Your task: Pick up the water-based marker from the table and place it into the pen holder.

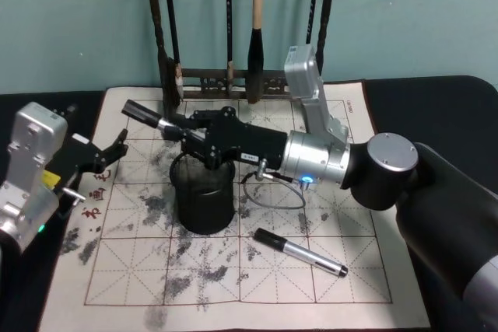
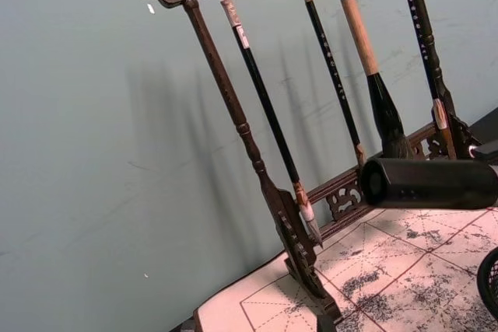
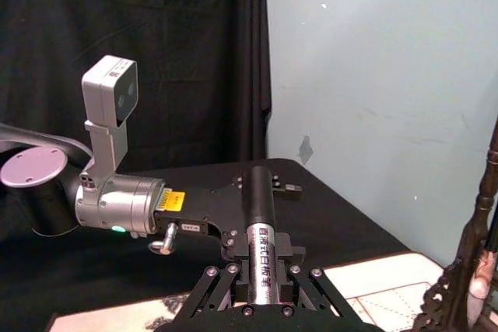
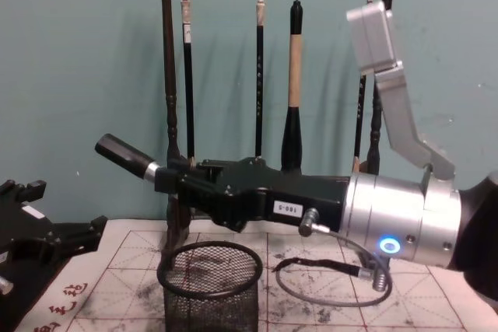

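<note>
Firmly clenched, my right pincer (image 1: 187,131) grips a water-based marker (image 1: 144,113) by its smooth silver barrel, the black cap jutting out nearly level toward my left. Directly below stands the pen holder (image 1: 204,207), a black wire-mesh cylinder with a thick round rim, on an ink-smudged gridded mat (image 1: 296,289). A second marker (image 1: 301,253), silver-bodied with black ends, lies flat on the mat to the holder's right. Behind, long brushes hang from a dark carved wooden rack (image 1: 226,77). My left pincer (image 1: 109,155) hovers at the mat's left edge, fingers spread, holding nothing.
</note>
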